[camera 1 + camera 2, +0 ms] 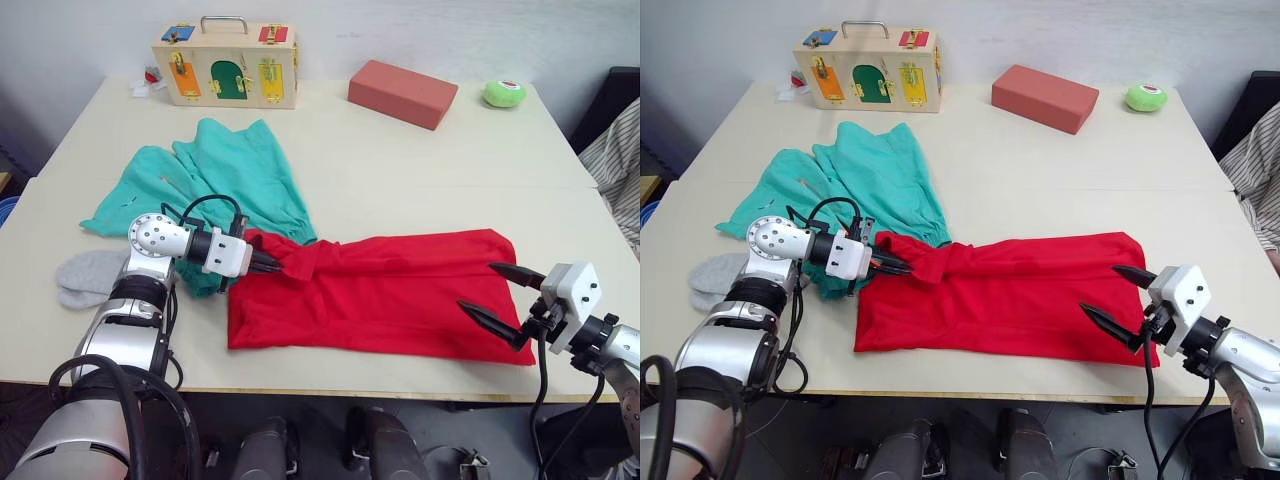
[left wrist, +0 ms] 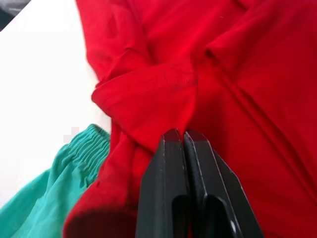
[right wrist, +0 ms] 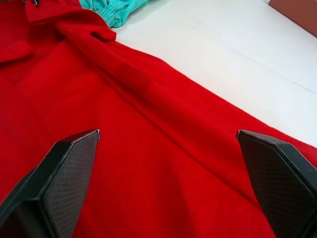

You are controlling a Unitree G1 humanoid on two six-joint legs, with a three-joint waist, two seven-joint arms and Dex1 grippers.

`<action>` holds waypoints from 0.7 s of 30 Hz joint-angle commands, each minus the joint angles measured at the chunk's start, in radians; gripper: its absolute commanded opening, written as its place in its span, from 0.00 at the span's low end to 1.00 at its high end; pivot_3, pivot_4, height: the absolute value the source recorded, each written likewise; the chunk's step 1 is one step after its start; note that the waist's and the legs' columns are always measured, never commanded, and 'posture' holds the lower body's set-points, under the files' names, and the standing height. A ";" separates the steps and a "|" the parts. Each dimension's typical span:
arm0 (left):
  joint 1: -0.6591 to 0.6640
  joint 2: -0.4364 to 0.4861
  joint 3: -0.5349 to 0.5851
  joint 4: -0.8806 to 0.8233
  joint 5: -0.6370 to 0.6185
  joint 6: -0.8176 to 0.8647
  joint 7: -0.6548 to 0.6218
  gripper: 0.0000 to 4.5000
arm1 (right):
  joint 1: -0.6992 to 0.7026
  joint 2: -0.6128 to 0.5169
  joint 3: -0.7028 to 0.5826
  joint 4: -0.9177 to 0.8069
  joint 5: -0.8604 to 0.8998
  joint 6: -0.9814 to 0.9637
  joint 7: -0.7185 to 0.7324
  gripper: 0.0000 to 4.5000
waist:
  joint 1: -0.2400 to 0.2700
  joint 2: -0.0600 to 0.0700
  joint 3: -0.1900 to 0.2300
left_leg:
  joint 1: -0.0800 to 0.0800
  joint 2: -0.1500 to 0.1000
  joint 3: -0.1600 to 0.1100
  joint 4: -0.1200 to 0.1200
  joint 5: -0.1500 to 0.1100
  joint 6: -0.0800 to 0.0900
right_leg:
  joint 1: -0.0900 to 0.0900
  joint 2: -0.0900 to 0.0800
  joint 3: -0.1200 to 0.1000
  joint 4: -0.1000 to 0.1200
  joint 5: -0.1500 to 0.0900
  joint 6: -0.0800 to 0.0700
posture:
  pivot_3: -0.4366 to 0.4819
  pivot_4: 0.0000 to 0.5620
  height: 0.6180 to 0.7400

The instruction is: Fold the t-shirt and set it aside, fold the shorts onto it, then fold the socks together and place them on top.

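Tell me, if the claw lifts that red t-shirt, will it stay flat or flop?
Probably flop: the t-shirt already bunches into soft folds where the left claw pinches it. It likely weighs little, since that pinch gathers the cloth. It would crumple rather than slide if pushed.

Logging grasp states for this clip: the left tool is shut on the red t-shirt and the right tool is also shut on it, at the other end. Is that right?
Not quite. The left tool is shut on the t-shirt, but the right tool is open: the right wrist view shows its fingers spread wide apart above the red cloth, holding nothing.
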 commanded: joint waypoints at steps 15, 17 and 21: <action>0.108 0.065 0.007 -0.183 -0.074 0.242 -0.038 0.35 | 0.039 -0.009 -0.043 0.009 0.000 -0.037 0.016 1.00 | -0.001 0.000 0.000 | 0.000 0.001 0.000 0.000 0.000 0.000 | 0.000 0.000 0.000 0.000 0.000 0.000 | 0.48 0.27 1.00; 0.144 0.080 0.028 -0.271 -0.103 0.313 -0.013 0.49 | 0.043 -0.012 -0.048 0.007 0.003 -0.038 0.020 1.00 | -0.001 0.000 0.000 | 0.000 0.001 0.000 0.000 0.000 0.000 | 0.000 0.000 0.001 0.000 0.000 0.000 | 0.48 0.27 1.00; 0.300 0.139 0.050 -0.556 -0.123 0.448 0.064 0.76 | 0.048 -0.014 -0.057 -0.004 0.007 -0.036 0.024 1.00 | -0.004 0.000 0.000 | 0.001 0.001 0.000 0.000 -0.001 -0.001 | 0.000 0.000 0.002 0.001 0.000 0.000 | 0.48 0.27 1.00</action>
